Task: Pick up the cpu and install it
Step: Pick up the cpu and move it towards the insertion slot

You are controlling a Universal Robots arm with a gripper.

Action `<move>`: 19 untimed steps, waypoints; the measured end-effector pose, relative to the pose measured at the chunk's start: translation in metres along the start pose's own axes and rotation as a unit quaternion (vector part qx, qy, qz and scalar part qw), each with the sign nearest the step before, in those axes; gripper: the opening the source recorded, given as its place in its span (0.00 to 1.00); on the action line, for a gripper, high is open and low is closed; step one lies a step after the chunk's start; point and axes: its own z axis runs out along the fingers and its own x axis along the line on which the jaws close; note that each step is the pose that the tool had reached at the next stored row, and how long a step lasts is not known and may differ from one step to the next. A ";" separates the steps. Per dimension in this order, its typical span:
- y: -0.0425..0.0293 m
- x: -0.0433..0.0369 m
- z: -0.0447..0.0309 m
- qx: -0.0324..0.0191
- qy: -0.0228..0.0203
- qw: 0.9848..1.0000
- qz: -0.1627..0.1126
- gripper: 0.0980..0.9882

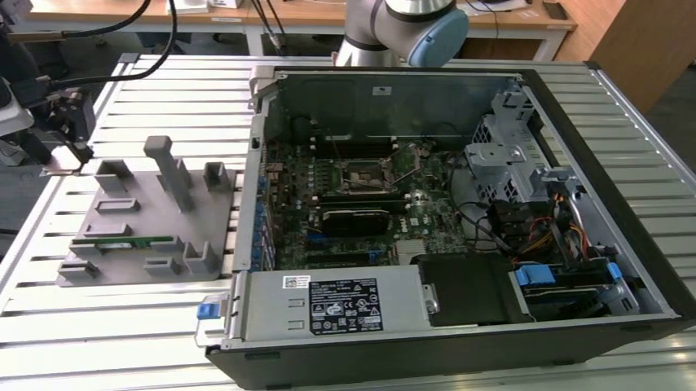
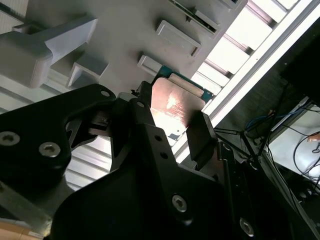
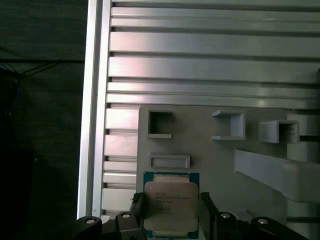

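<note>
My hand is closed on the cpu, a finger against each side, over the edge of the grey holder tray at the exterior view's left. The pickup looks done. The socket in the open computer case, centre frame, looks empty, so installing remains.
</note>
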 end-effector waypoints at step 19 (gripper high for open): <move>0.0024 0.0003 -0.0194 0.000 0.000 1.000 0.000 0.48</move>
